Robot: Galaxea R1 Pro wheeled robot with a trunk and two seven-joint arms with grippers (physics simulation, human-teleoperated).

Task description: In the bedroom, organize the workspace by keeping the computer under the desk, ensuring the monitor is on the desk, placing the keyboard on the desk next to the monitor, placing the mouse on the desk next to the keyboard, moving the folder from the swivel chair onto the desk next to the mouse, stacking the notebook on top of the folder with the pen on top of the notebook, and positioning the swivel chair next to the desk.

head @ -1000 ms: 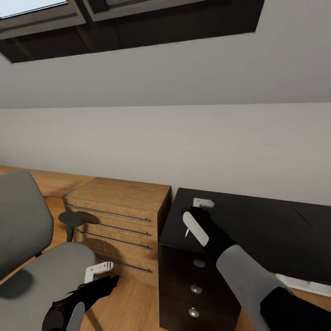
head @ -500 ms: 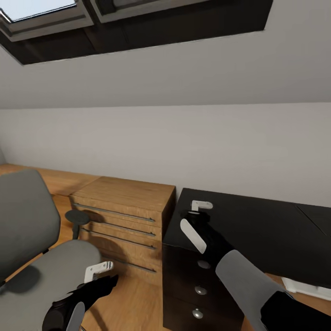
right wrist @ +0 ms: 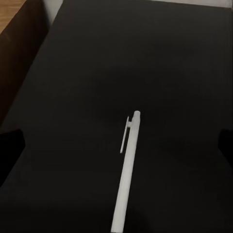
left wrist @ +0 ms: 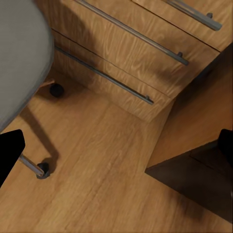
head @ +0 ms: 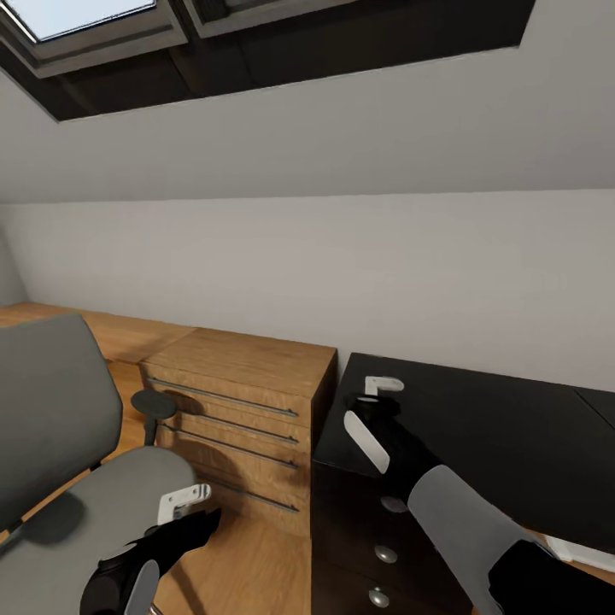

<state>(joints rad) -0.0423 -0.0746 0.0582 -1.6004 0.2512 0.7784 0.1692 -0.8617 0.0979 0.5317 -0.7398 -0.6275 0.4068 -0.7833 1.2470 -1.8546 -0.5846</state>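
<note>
A white pen (right wrist: 127, 165) lies on the black desk (head: 504, 427) near its left end, as seen in the right wrist view. My right gripper (head: 372, 412) hovers open just above that spot, its black fingers (head: 366, 440) spread wide apart and hiding the pen in the head view. The grey swivel chair (head: 60, 410) stands at the left, its seat (left wrist: 19, 48) bare. My left gripper (head: 184, 504) hangs open low between the chair seat and the drawers, over the wooden floor (left wrist: 97, 165).
A wooden drawer unit (head: 248, 384) with long metal handles stands between chair and desk. The desk's own black drawer column (head: 386, 553) has round knobs. A sloped white wall with a skylight (head: 85, 17) rises behind. The chair's castors (left wrist: 42, 169) rest on the floor.
The whole picture has shifted, so the camera has moved; chair, drawers and desk keep their places. A thin white sliver hung under my right gripper a second ago; that gripper hides it now.
</note>
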